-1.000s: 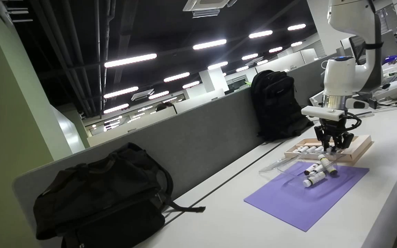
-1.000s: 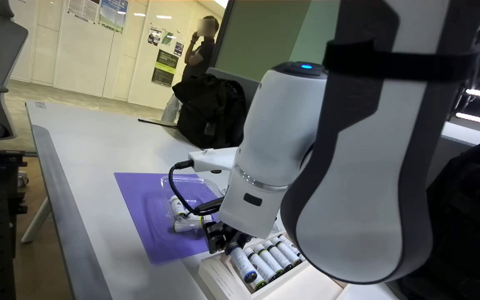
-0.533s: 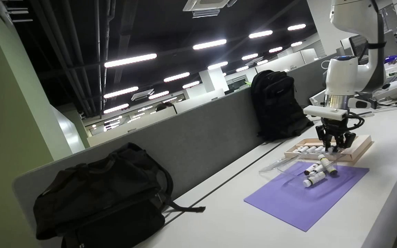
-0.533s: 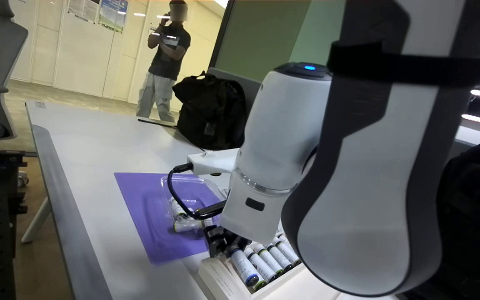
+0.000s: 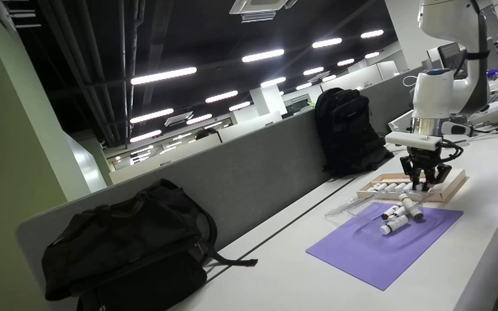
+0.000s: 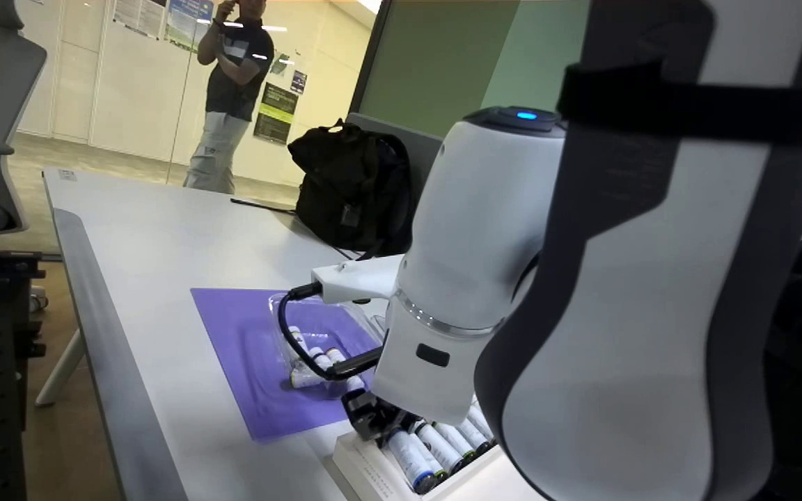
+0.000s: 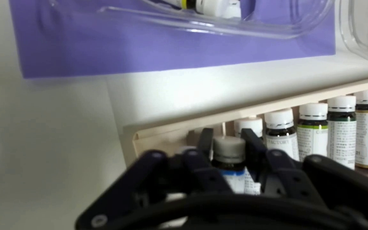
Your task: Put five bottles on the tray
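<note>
The gripper [image 7: 227, 137] is black; the robot arm [image 6: 474, 216] is white with dark grey panels. A blue-banded bottle [image 7: 230, 163] has a greyish-white cap, dark glass and a white label. Other bottles [image 7: 313, 137] carry white caps and white labels with fine dark print, some banded lime green, dark green or gold. The tray [image 7: 299, 99] is pale tan, the mat [image 5: 378, 259] plain purple, the table [image 5: 301, 276] white, the partition [image 5: 270, 160] grey, and both backpacks [image 5: 132, 250] black.

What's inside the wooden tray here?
A row of small white-capped bottles lies in the tray; the gripper holds a blue-banded bottle there. The gripper and arm cover part, so neither the full count nor what lies under that bottle can be told.
</note>
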`<state>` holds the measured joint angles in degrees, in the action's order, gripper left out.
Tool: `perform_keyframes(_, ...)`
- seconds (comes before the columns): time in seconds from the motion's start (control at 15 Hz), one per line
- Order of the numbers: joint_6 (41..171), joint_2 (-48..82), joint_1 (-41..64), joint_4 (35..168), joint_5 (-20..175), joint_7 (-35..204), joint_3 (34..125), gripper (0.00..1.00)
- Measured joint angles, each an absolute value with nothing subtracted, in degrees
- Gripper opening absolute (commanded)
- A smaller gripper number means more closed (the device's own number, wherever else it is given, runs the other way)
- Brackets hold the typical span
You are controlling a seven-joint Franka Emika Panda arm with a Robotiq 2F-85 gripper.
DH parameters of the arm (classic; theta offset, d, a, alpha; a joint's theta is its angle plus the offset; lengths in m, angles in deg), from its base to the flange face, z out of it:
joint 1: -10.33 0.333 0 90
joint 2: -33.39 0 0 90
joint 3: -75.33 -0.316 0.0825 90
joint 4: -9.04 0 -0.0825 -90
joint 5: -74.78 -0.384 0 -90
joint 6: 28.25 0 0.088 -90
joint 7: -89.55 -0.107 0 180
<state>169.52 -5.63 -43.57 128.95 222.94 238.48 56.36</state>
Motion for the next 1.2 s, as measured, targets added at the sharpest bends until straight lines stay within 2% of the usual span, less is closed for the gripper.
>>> perform_keyframes(0.27, 169.50, -5.65, -43.81, 128.84, 222.94, 238.51, 56.24, 0.88)
perform_keyframes(0.4, 169.50, -5.65, -43.92, 128.83, 222.94, 238.54, 56.02, 0.98)
perform_keyframes(0.73, 169.54, -3.88, -46.19, 129.85, 222.68, 238.54, 53.44, 1.00)
perform_keyframes(1.2, 169.57, 5.08, -52.58, 135.32, 222.13, 237.63, 48.31, 1.00)
